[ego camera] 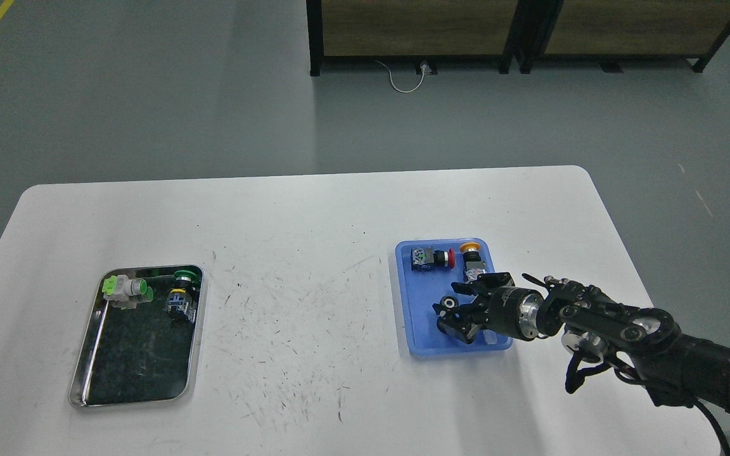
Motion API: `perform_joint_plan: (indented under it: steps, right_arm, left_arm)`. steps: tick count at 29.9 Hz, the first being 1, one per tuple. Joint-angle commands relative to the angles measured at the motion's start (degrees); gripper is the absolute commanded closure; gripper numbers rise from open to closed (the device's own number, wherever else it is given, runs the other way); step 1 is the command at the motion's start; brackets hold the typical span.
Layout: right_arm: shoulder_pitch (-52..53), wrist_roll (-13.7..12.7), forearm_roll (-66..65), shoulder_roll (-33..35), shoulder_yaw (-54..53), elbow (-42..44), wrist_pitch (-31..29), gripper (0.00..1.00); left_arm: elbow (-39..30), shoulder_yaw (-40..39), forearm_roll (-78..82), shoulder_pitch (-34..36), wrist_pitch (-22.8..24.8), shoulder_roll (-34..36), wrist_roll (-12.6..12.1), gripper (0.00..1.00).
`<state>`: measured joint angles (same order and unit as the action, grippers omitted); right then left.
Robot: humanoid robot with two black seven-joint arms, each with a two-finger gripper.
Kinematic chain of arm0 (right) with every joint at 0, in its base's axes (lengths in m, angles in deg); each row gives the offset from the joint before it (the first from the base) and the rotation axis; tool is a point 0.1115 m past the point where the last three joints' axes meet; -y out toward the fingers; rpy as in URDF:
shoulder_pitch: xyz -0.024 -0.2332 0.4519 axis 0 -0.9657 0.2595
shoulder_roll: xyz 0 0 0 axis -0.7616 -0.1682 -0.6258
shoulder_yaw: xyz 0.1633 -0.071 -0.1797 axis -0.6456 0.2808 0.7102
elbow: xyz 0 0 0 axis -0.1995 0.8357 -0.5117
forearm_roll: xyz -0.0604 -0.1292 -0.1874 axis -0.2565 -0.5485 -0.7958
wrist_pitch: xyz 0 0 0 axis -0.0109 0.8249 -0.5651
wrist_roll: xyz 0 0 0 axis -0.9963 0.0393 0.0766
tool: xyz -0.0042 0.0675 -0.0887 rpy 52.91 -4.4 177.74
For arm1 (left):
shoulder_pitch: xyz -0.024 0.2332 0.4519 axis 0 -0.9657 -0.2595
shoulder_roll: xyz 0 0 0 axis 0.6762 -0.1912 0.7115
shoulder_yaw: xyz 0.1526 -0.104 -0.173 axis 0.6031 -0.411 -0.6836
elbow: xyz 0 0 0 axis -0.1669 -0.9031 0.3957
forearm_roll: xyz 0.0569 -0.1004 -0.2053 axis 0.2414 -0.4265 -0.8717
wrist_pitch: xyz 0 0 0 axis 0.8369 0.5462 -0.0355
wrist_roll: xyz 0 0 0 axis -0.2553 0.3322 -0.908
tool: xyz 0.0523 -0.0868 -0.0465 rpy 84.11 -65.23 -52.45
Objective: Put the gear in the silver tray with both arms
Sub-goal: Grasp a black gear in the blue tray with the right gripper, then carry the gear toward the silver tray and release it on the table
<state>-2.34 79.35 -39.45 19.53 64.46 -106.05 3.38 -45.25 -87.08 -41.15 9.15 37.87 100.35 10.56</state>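
The gear (446,305), a small black ring, lies in the middle of the blue plastic tray (416,320) on the right of the white table. My right gripper (452,308) hangs low over that tray with its jaws open, one finger on each side of the gear; I cannot tell if they touch it. The silver tray (127,401) sits at the left of the table, far from the gripper, with a dark reflective bottom. My left arm is out of view.
The silver tray holds a green-and-grey switch (125,289) and a green-capped switch (181,295) at its far end. The blue tray holds a red-button switch (431,258) and a yellow-button switch (470,261). A dark cabinet (416,31) stands beyond the table.
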Motion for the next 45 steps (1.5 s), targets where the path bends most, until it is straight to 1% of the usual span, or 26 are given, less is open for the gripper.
perform_joint_plan:
  steps: [1, 6, 11, 14, 18, 20, 23, 27, 29, 33, 45]
  right_arm:
    - [0.0, 0.0, 0.0, 0.0, 0.0, 0.0, -0.1, 0.53]
    - [-0.2, 0.0, -0.3, 0.0, 0.0, -0.1, -0.5, 0.61]
    - [-0.3, 0.1, -0.3, 0.1, 0.0, -0.1, -0.8, 0.72]
    - [-0.4, 0.1, -0.4, 0.2, 0.0, -0.1, -1.4, 0.76]
    - [-0.3, 0.6, -0.3, 0.9, -2.3, -0.7, -2.0, 0.77]
    - [0.1, 0.7, -0.3, 1.4, -4.5, -1.1, -4.7, 0.76]
    - [2.1, 0.7, -0.3, 1.8, -4.8, -1.1, -9.0, 0.74]
    - [7.2, 0.8, -0.2, 1.2, -2.5, -1.1, -15.2, 0.73]
    - [10.1, 0.9, -0.1, 0.2, 0.1, -1.1, -17.0, 0.73]
    - [13.3, 1.1, 0.0, -4.3, 6.4, -0.7, -17.7, 0.73]
    - [16.2, 1.6, -0.4, -12.7, 15.7, 1.0, -19.9, 0.71]
  left_arm:
    - [0.1, 0.0, 0.0, 0.0, 0.0, 0.0, 0.0, 0.02]
    - [0.1, 0.0, 0.0, 0.0, -0.1, 0.0, 0.0, 0.02]
    - [0.1, 0.0, 0.0, 0.0, -0.1, 0.0, 0.0, 0.02]
    - [0.1, 0.0, 0.0, 0.0, -0.1, 0.1, 0.0, 0.02]
    - [0.1, 0.0, 0.0, 0.1, -0.1, 0.1, -0.1, 0.02]
    - [0.1, 0.0, 0.0, 0.1, -0.1, 0.1, -0.1, 0.02]
    - [0.0, 0.0, 0.0, 0.1, -0.1, 0.0, -0.1, 0.02]
    - [0.0, -0.1, 0.0, 0.1, -0.1, 0.0, -0.1, 0.02]
    - [0.0, -0.1, 0.0, 0.1, -0.1, 0.0, -0.1, 0.02]
    - [0.0, -0.1, 0.0, 0.1, -0.1, 0.0, -0.1, 0.01]
    - [-0.7, -0.1, 0.4, 0.3, -0.1, 0.0, -0.3, 0.01]
